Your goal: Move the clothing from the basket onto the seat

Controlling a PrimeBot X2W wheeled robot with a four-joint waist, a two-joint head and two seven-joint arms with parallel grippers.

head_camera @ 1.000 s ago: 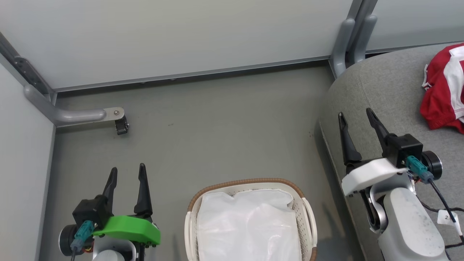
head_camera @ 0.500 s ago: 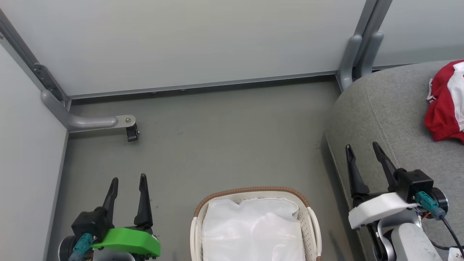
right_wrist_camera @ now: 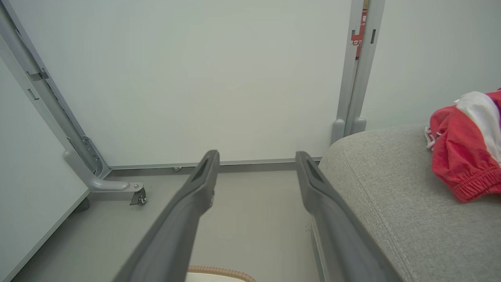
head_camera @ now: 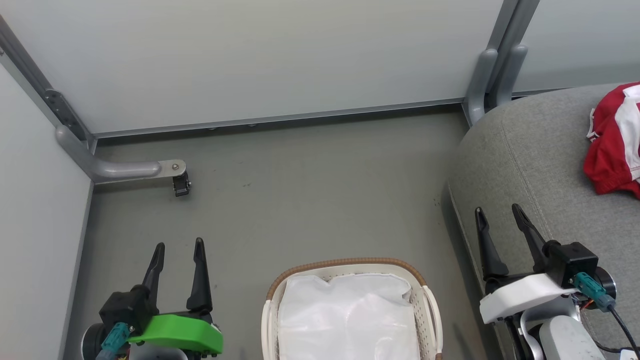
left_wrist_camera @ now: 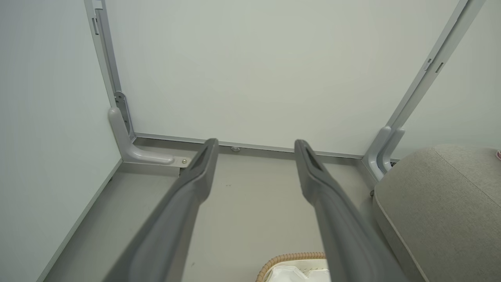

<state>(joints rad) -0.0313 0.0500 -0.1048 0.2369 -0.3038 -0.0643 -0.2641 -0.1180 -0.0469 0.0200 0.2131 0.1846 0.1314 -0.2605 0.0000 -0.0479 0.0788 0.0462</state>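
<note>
The white perforated basket [head_camera: 431,315] with its brown woven rim [left_wrist_camera: 289,257] sits on the floor at the bottom centre, and inside it I see just the white liner. Red clothing with white stripes [head_camera: 612,140] lies bunched on the grey seat [head_camera: 530,165] at the right; it also shows in the right wrist view [right_wrist_camera: 462,152] on the seat [right_wrist_camera: 383,203]. My left gripper [head_camera: 179,245] is open at the lower left, beside the basket. My right gripper [head_camera: 498,209] is open over the seat's left edge, well short of the clothing. Both hold nothing.
A pale partition wall [head_camera: 260,55] closes the back, with a grey foot and castor [head_camera: 181,185] at the left and grey posts [head_camera: 492,70] by the seat's corner. Bare grey floor [head_camera: 310,190] lies between wall, basket and seat.
The head view has shifted, so the scene sits lower and further right than a second ago. My right gripper has drawn back and lower, away from the clothing; the left gripper is unchanged.
</note>
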